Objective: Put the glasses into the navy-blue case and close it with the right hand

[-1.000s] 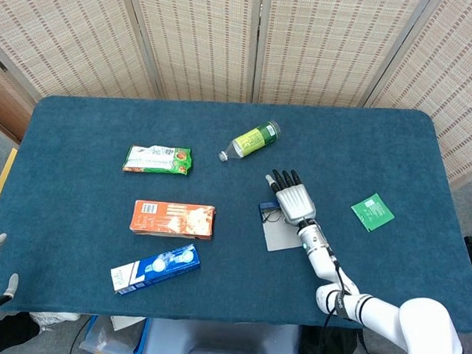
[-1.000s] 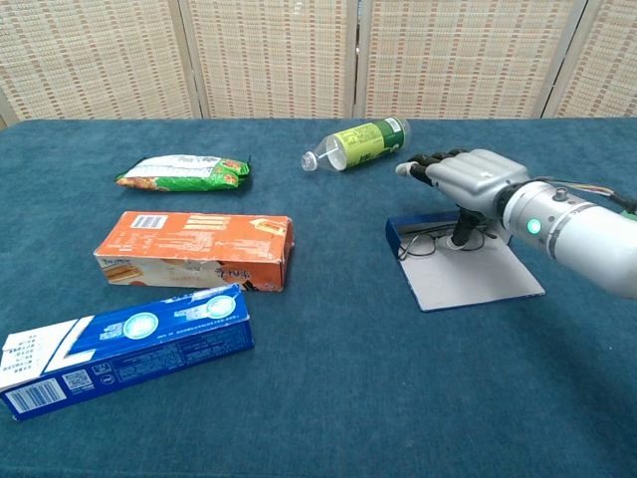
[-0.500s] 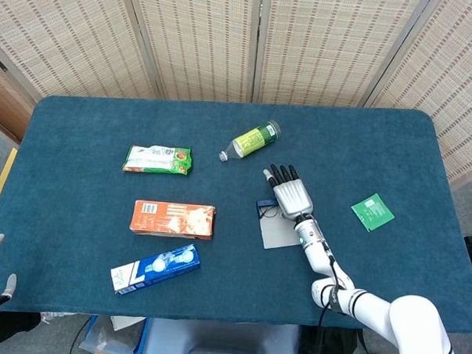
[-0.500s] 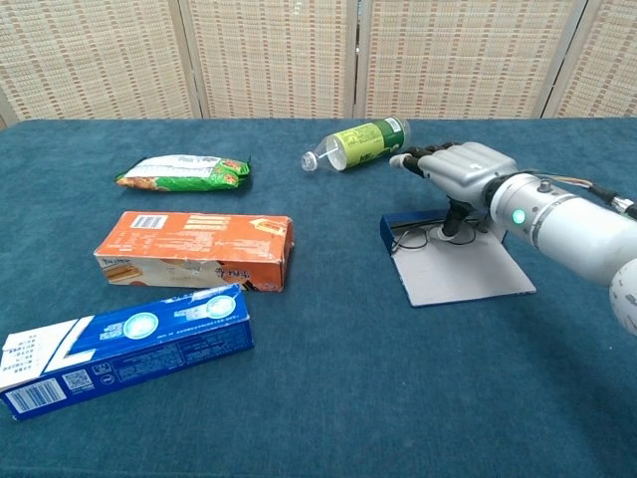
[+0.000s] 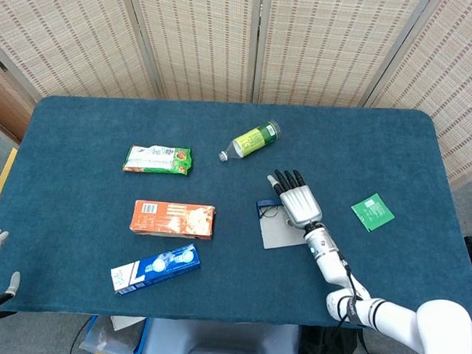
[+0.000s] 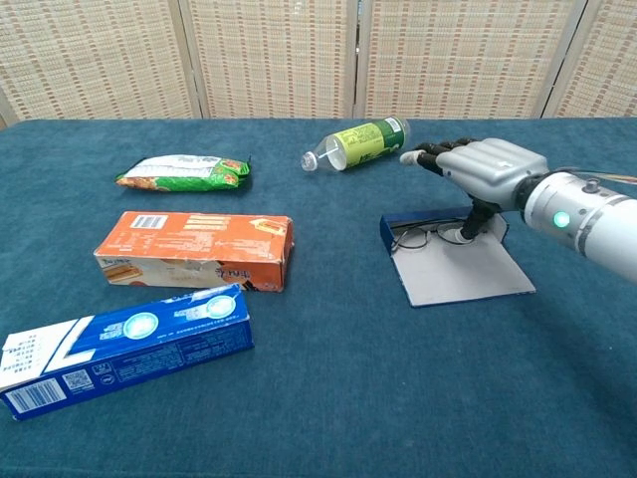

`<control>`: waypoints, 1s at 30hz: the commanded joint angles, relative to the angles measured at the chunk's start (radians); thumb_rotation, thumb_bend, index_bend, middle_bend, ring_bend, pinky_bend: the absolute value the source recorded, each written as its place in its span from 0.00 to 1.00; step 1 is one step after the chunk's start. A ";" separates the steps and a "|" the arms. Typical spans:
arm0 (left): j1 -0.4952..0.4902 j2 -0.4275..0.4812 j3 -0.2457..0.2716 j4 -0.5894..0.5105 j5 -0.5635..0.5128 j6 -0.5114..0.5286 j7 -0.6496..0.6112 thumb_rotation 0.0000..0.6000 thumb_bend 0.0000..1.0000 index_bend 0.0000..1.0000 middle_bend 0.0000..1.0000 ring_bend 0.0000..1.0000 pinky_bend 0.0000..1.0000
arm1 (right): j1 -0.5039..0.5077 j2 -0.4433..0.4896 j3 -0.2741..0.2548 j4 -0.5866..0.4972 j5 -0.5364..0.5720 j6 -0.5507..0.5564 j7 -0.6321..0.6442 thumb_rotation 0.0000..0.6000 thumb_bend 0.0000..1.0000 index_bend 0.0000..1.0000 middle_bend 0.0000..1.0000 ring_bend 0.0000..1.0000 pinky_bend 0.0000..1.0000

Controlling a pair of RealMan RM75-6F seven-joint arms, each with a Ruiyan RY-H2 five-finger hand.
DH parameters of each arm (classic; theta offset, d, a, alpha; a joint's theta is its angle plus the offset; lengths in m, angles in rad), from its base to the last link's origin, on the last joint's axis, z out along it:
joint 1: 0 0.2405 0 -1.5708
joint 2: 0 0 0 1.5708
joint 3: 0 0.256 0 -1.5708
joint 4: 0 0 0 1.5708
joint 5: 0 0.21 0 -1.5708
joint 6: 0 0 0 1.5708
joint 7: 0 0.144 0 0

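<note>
My head view looks steeply down from high up, taking in the whole desk and the screens behind. My chest view sits low at the near edge, facing straight across, much closer. Both share the orange box, green bottle and open case.

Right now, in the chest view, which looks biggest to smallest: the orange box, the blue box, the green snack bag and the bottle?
1. Blue box, though it lies nearest the camera, which may inflate it.
2. Orange box.
3. Green snack bag and bottle: these look alike in size, and both lie further back, so I won't rank them.
</note>
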 commanded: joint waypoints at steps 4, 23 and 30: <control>-0.007 0.000 -0.001 -0.009 0.009 -0.002 0.008 1.00 0.42 0.07 0.00 0.00 0.00 | -0.102 0.119 -0.062 -0.182 -0.080 0.140 0.016 1.00 0.22 0.00 0.03 0.00 0.03; -0.010 0.000 0.005 -0.023 0.019 0.002 0.021 1.00 0.42 0.07 0.00 0.00 0.00 | -0.236 0.100 -0.165 -0.117 -0.157 0.202 0.078 1.00 0.21 0.00 0.03 0.00 0.03; -0.005 0.000 0.007 -0.020 0.012 0.001 0.019 1.00 0.42 0.07 0.00 0.00 0.00 | -0.233 0.057 -0.158 -0.036 -0.169 0.173 0.106 1.00 0.21 0.00 0.03 0.00 0.03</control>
